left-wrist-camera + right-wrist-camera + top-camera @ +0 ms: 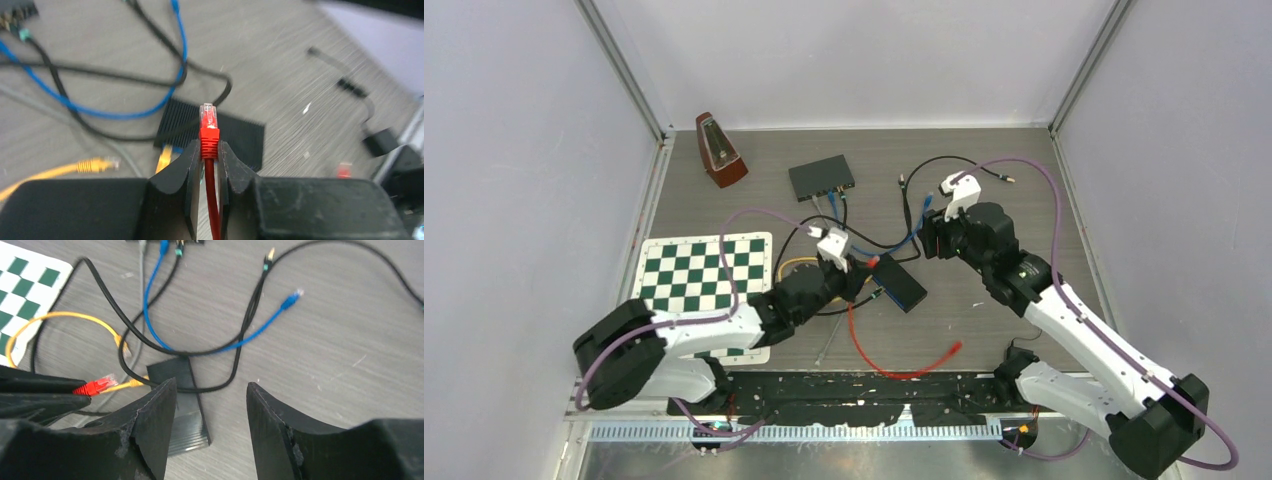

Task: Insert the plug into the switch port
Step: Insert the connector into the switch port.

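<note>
Left wrist: red plug [209,131] clamped between left jaws, tip protruding.

Red plug [209,126] with a clear tip was held up off the table, tip aimed forward. The black ribbed switch [240,139] lay flat mid-table, just right of it.

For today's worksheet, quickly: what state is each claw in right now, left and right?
Left claw: closed on the red plug.
Right claw: open, holding nothing.
</note>
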You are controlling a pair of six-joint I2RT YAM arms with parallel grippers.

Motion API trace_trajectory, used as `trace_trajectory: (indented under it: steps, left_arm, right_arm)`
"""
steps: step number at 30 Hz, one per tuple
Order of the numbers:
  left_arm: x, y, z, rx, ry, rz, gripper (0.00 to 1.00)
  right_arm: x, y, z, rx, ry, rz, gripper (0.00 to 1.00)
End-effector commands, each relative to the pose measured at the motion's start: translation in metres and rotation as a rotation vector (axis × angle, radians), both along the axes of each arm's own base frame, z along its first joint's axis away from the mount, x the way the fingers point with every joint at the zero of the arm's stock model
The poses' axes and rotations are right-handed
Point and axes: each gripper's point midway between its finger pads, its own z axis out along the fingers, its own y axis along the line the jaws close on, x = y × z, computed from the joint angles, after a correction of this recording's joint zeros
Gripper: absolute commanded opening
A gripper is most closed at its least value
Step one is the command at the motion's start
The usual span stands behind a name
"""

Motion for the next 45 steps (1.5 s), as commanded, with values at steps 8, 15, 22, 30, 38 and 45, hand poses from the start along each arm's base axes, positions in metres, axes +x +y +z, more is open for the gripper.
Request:
trace_trajectory:
  steps: [8, 15, 22, 30, 38, 45]
  left_arm:
    - [-0.030, -0.017, -0.051, 0.074, -0.116, 0.088, 0.00]
    - [-0.049, -0.027, -0.074, 0.161, -0.174, 0.049, 0.00]
    - [-0.054, -0.033, -0.095, 0.189, -0.178, 0.028, 0.00]
    - [-0.054, -0.037, -0.106, 0.171, -0.199, 0.018, 0.00]
    - [-0.058, -0.036, -0.117, 0.147, -0.200, -0.008, 0.00]
    - [-0.059, -0.042, -0.123, 0.133, -0.211, -0.023, 0.00]
  right_arm:
    - [-0.015, 0.006, -0.070, 0.058, 0.223, 0.056, 0.55]
    - [-0.032, 0.017, -0.101, 0.126, 0.324, 0.132, 0.55]
    - [-0.031, 0.018, -0.128, 0.189, 0.418, 0.194, 0.54]
    - [-0.016, 0.022, -0.145, 0.223, 0.516, 0.266, 0.57]
    - [-0.006, 0.037, -0.157, 0.297, 0.616, 0.332, 0.56]
    - [-0.010, 0.047, -0.177, 0.349, 0.720, 0.378, 0.52]
